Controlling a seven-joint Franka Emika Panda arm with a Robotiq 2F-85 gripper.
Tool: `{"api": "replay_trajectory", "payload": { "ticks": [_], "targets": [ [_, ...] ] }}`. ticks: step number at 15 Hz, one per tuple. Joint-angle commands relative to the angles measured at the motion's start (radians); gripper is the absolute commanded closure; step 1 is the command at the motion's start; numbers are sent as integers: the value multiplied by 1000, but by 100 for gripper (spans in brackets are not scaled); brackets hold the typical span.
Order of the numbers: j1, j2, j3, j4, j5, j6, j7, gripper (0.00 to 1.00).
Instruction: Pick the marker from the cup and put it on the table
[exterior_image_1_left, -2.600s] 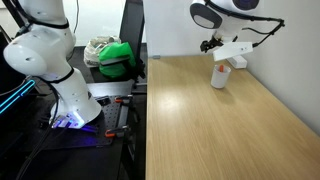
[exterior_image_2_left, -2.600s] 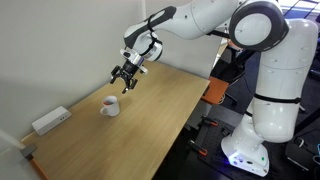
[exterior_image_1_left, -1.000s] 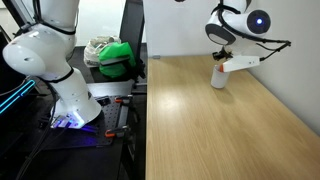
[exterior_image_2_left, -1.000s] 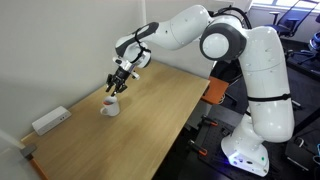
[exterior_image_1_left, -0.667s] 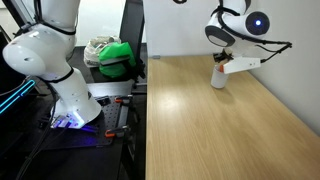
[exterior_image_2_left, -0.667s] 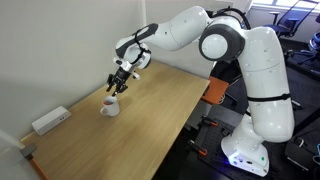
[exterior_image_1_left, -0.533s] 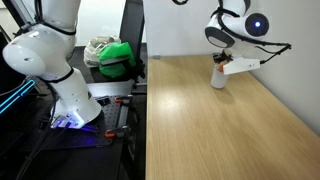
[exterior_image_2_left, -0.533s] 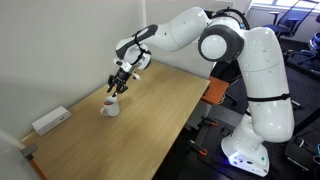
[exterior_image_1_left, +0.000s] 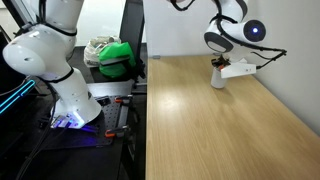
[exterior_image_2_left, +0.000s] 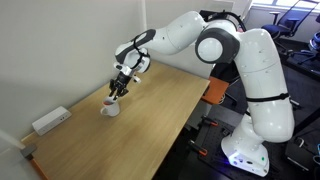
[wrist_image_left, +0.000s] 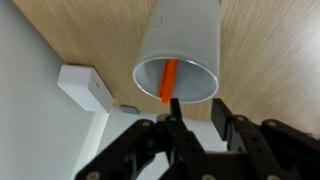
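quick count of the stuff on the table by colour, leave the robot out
white: 2, the cup and the box
orange: 1, the marker inside the cup
total: 3

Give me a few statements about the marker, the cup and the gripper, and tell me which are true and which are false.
1. The marker sits inside the cup. True.
2. The cup lies on its side on the table. False: it stands upright in both exterior views.
3. The gripper hangs just above the cup's mouth. True.
4. The marker is blue. False: it is orange-red.
5. A white box lies on the table near the cup. True.
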Motion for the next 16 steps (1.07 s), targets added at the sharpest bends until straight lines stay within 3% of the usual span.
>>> {"api": "replay_trajectory", "payload": {
  "ticks": [1,16],
  "targets": [
    [-1,33,24,43,-44,34,51,59],
    [-10,142,82,188,-180,43,164,59]
  ]
}}
